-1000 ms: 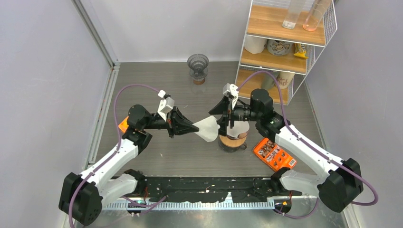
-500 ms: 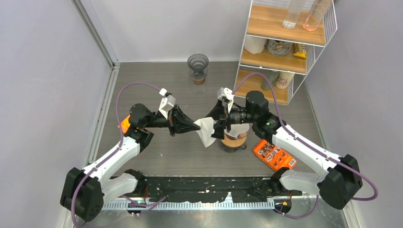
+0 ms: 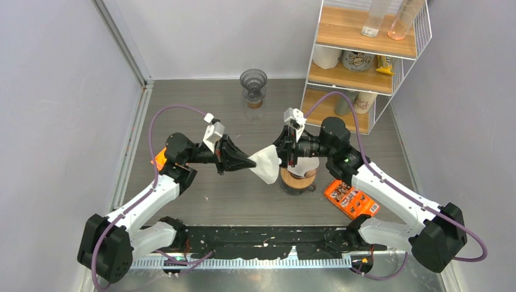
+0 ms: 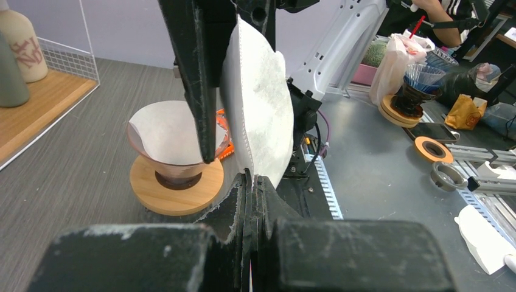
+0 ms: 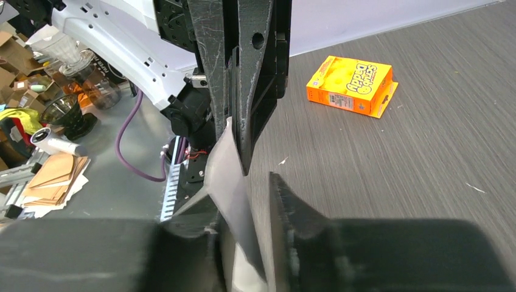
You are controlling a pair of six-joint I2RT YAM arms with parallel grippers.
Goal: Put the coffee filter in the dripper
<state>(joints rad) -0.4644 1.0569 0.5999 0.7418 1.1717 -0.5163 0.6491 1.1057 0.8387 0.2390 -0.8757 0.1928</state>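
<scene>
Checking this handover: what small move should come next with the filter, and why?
Probably close the right gripper on the coffee filter. Its fingers sit apart around the filter's edge, while the left gripper pinches the opposite edge, near the dripper.

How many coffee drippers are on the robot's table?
2. A pinkish dripper on a wooden base sits in the middle, near the orange box. A dark dripper stands at the back. The shelf might hide more.
</scene>
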